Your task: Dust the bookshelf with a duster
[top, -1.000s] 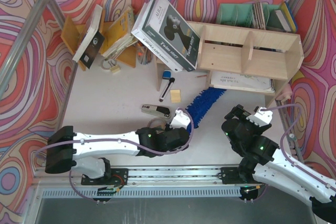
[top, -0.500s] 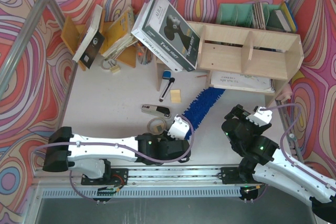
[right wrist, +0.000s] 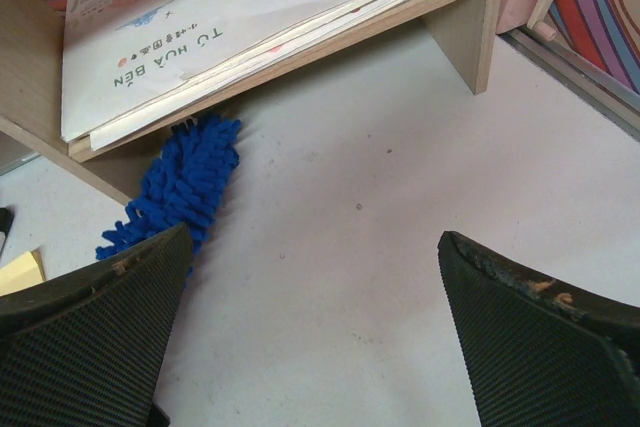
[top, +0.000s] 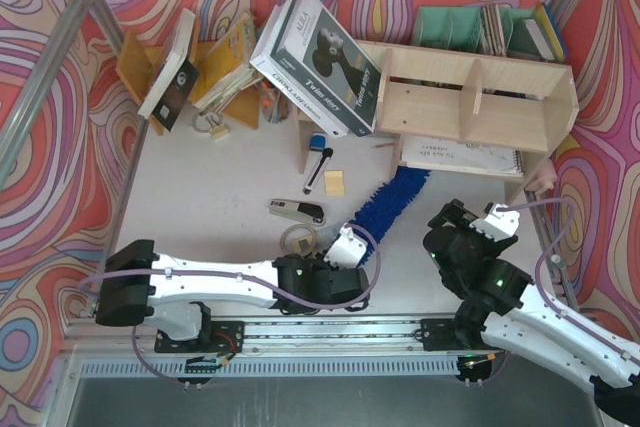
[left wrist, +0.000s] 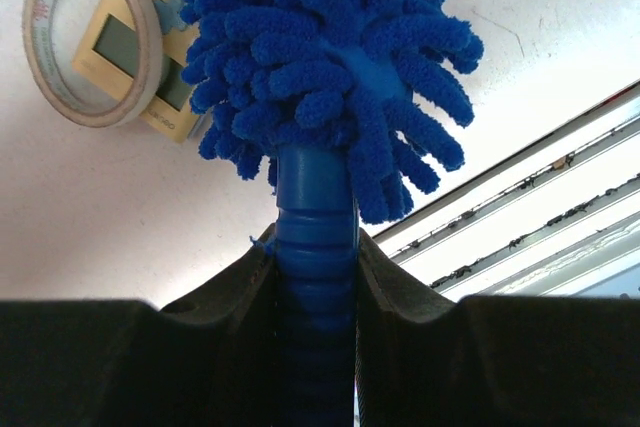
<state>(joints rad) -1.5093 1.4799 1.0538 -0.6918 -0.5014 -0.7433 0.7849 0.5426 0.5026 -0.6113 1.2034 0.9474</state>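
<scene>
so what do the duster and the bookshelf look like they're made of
The duster head looks like soft microfiber or chenille: thick fuzzy blue strands, matte. Its handle looks like ribbed blue plastic with a slight sheen. The bookshelf looks like pale unpainted plywood or similar board: light wood tone, flat matte panels.

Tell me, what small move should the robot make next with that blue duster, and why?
Probably lift the duster slightly and sweep it along the bookshelf: the left gripper is shut on it, yet it lies on the table.
</scene>
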